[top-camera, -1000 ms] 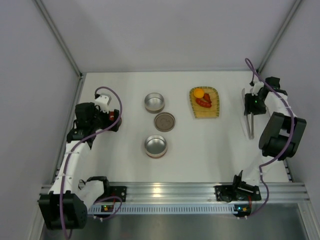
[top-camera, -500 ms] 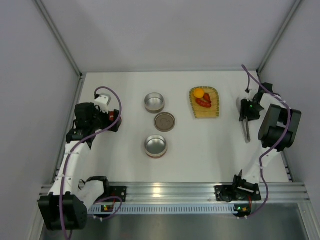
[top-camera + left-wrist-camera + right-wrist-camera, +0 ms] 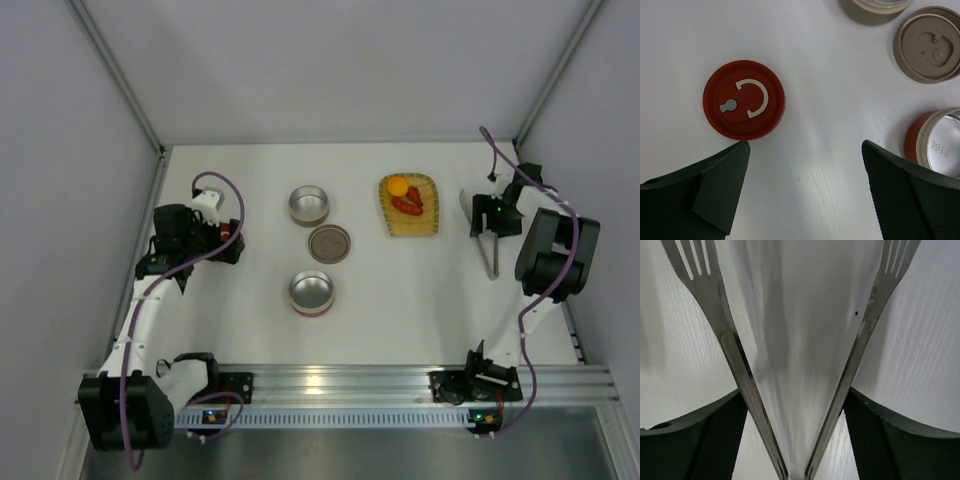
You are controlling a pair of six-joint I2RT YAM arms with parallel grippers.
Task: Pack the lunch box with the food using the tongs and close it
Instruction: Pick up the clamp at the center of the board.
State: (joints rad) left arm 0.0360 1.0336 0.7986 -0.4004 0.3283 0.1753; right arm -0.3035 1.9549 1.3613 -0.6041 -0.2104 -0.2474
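Slim silver tongs point(image 3: 732, 347) spread in a V between my right gripper's point(image 3: 795, 405) black fingers point(image 3: 700, 440), which press on the outside of both arms. From above, the tongs point(image 3: 490, 258) hang at the right side under that gripper point(image 3: 487, 216). The food, one orange round piece point(image 3: 398, 186) and red sausages point(image 3: 408, 203), lies on the woven yellow tray point(image 3: 425, 222). Two open lunch box tins point(image 3: 309, 204) point(image 3: 311, 292) stand mid-table. My left gripper point(image 3: 805, 145) is open with only bare table between its fingers, just below a red lid point(image 3: 744, 106).
A brown lid point(image 3: 329, 243) lies between the two tins. The red-based tin point(image 3: 935, 145) sits right of my left gripper. Grey walls close in on the left, the right and the back.
My right gripper has shifted left with the tongs, and the tongs' arms have spread wider. The left arm has barely moved.
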